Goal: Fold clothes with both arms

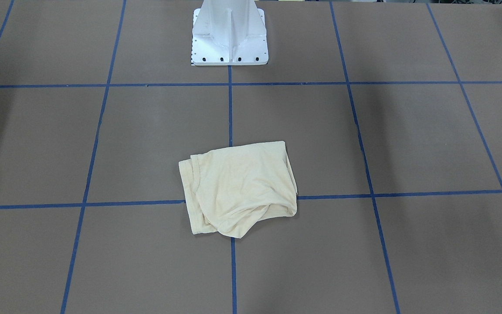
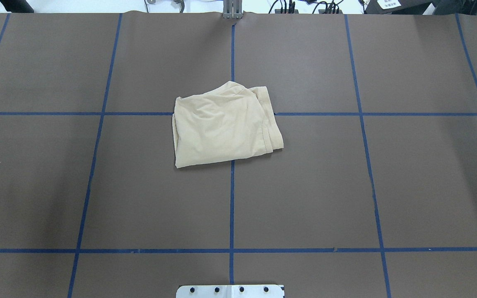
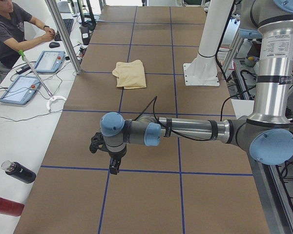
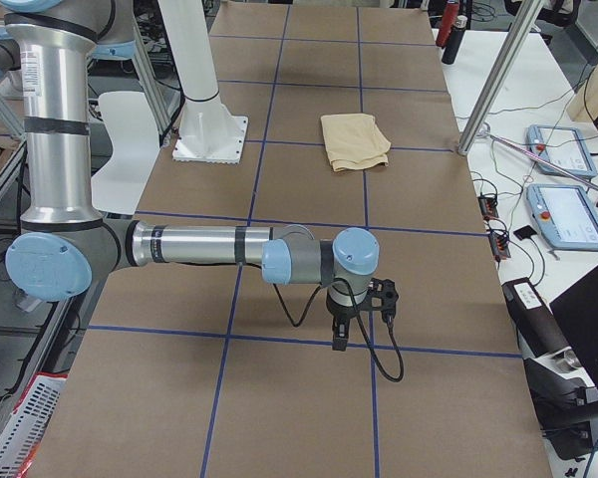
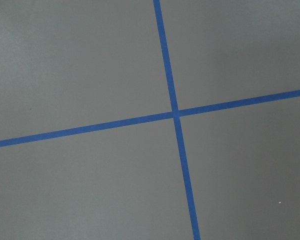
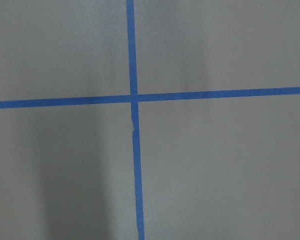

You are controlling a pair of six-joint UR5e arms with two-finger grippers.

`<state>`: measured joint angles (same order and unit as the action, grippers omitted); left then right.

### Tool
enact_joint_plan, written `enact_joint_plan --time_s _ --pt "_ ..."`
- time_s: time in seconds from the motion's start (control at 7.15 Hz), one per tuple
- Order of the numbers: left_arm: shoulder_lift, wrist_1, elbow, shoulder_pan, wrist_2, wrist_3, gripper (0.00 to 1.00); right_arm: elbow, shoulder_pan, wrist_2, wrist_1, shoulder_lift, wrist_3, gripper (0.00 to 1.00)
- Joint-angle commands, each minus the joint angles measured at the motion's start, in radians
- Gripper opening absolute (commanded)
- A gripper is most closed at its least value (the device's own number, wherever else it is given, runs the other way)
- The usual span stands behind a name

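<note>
The clothes (image 1: 238, 187) are one pale cream-yellow shirt, folded into a compact bundle at the middle of the brown table (image 2: 97, 186), over a crossing of blue tape lines. It also shows as a bundle (image 2: 226, 124) from overhead and small in the side views (image 3: 130, 74) (image 4: 354, 141). No print shows. My left gripper (image 3: 115, 168) hangs over the table far from the shirt, near the table's left end. Far off at the other end hangs my right gripper (image 4: 339, 344). I cannot tell whether either is open or shut. Both wrist views show only bare table and tape.
The white pedestal base (image 1: 229, 39) stands on the robot's side of the table. A person (image 3: 10, 29) sits at a side bench with teach pendants (image 3: 49, 61) and bottles (image 3: 19, 171). A metal post (image 4: 488, 90) rises by the table's far edge.
</note>
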<state>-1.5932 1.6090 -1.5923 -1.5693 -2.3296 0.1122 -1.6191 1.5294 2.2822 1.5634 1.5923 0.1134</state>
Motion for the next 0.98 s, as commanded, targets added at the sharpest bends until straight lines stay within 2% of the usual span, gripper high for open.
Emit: enact_joint_plan --time_s 0.0,0.42,0.7,0.84 --pt "-0.001 -0.001 0.002 0.002 -0.002 -0.008 1.00 0.001 0.000 -0.001 0.000 0.000 0.002 1.00" --pt "0.001 -0.003 0.003 0.000 -0.039 -0.014 1.00 0.001 0.000 -0.003 0.000 0.000 0.002 1.00" --pt "-0.002 -0.001 -0.001 0.002 -0.040 -0.148 1.00 0.001 0.000 -0.003 0.000 0.000 0.002 1.00" --pt "-0.002 -0.001 0.000 0.002 -0.043 -0.154 1.00 0.001 0.000 -0.003 0.000 0.000 0.002 1.00"
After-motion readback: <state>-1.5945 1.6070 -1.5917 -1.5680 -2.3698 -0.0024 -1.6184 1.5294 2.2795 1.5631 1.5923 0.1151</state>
